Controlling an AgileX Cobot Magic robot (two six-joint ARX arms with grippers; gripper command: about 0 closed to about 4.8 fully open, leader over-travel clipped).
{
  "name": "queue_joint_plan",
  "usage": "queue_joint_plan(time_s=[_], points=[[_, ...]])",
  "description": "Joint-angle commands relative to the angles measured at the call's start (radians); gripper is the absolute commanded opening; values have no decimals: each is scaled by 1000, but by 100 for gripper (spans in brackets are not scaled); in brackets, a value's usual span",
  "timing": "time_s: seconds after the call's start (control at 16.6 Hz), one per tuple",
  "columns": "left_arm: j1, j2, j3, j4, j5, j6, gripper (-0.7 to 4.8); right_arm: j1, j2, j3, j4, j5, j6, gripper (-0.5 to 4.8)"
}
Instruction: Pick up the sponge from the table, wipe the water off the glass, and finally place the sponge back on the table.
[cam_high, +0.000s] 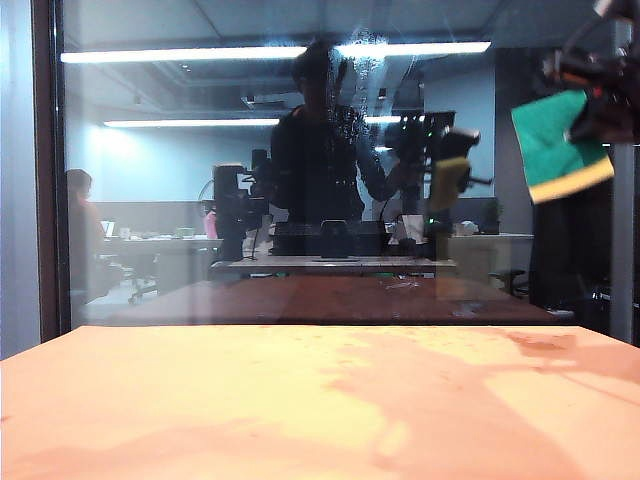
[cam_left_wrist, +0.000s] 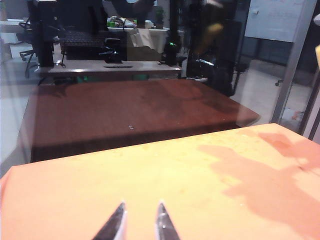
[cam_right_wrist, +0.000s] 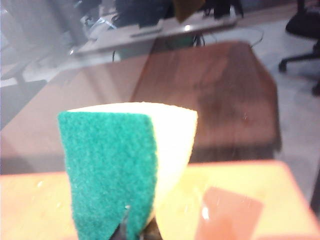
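A: Top right of the exterior view, the right gripper (cam_high: 598, 105) is high above the table (cam_high: 300, 400) with the sponge (cam_high: 558, 145) in its jaws, green scouring face toward the camera, cream foam along the lower edge.

B: Close to the glass (cam_high: 200, 200)?

A: No, well short of it. The water (cam_high: 350, 110), a speckle of droplets and thin streaks, sits well to the left of the sponge, in the upper middle of the pane.

B: How should that sponge handle?

A: Light and soft, I'd judge. The foam squashes, so a pinch at one end across the two layers holds it while the rest stays free to press flat on the pane. The wrist view shows exactly that: the block rising from the fingertips (cam_right_wrist: 125, 227).

B: So the jaws are tight?

A: Nearly closed, clamped on one end of the sponge.

B: And the left side?

A: The left gripper (cam_left_wrist: 140, 222) hangs well above the table near its front edge, tips parted by a narrow gap, holding and touching nothing.
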Motion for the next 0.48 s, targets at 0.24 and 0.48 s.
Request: queue_joint_plan(time_s=[0.24, 0.48], points=[[0, 1, 3, 13, 4, 0, 78, 5, -4, -195, 174, -46, 104, -9], [0, 1, 3, 13, 8, 0, 79, 32, 1, -248, 174, -107, 107, -9]])
